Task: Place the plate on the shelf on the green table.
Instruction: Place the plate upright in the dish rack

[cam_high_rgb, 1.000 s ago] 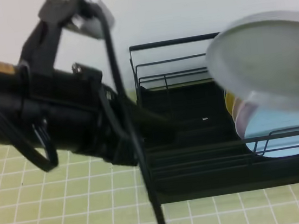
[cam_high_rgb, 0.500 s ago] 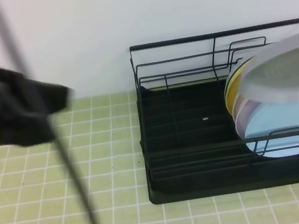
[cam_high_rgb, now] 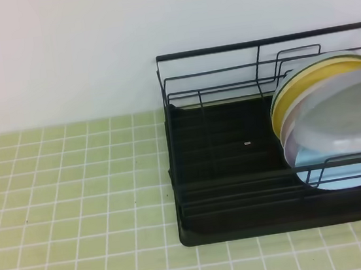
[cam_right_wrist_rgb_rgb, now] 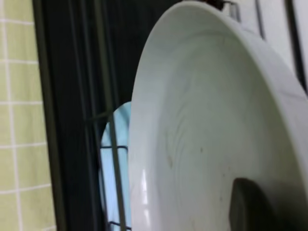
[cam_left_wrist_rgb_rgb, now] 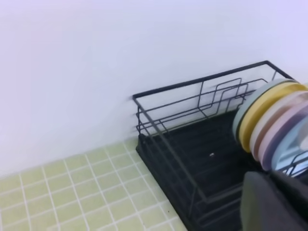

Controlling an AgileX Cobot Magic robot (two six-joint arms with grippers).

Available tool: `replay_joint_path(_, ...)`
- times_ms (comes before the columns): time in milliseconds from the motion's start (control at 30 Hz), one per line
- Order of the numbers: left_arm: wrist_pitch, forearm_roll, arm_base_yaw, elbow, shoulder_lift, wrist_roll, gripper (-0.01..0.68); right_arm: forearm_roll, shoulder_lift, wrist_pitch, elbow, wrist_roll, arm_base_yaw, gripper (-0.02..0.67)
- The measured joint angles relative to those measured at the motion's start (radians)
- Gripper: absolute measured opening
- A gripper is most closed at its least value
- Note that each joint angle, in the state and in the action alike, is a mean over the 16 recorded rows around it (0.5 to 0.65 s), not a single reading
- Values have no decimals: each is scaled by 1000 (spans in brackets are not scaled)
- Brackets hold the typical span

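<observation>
The plate (cam_high_rgb: 345,120), pale grey and round, hangs tilted over the right end of the shelf (cam_high_rgb: 227,192), in front of the plates standing there. In the right wrist view the plate (cam_right_wrist_rgb_rgb: 202,134) fills the right part of the frame. My right gripper (cam_right_wrist_rgb_rgb: 252,209) is shut on its rim, with one dark finger lying on the inner face. The shelf (cam_left_wrist_rgb_rgb: 192,156) is a black wire rack standing on the green table (cam_high_rgb: 76,200). My left gripper (cam_left_wrist_rgb_rgb: 272,202) shows only as a dark shape at the lower right of its own view, short of the rack, shut and holding nothing.
A yellow plate (cam_high_rgb: 288,99), a lilac-pink plate (cam_high_rgb: 287,136) and a light blue plate (cam_high_rgb: 344,179) stand upright in the rack's right end. The rack's left half (cam_high_rgb: 224,139) holds nothing. A white wall rises behind the rack.
The left arm has swung out of the exterior view to the left. The right gripper has lowered and tipped the plate down against the plates standing in the rack.
</observation>
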Motion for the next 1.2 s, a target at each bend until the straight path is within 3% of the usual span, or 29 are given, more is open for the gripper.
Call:
replay_joint_path(400,-82,21,0,146,-110,-55,-2,-21,100,-1,-3,5,0,122)
replay_joint_path(1200,-62,16,0,160,-115,-64,-2,-108,239,-31,-13,69,4,122)
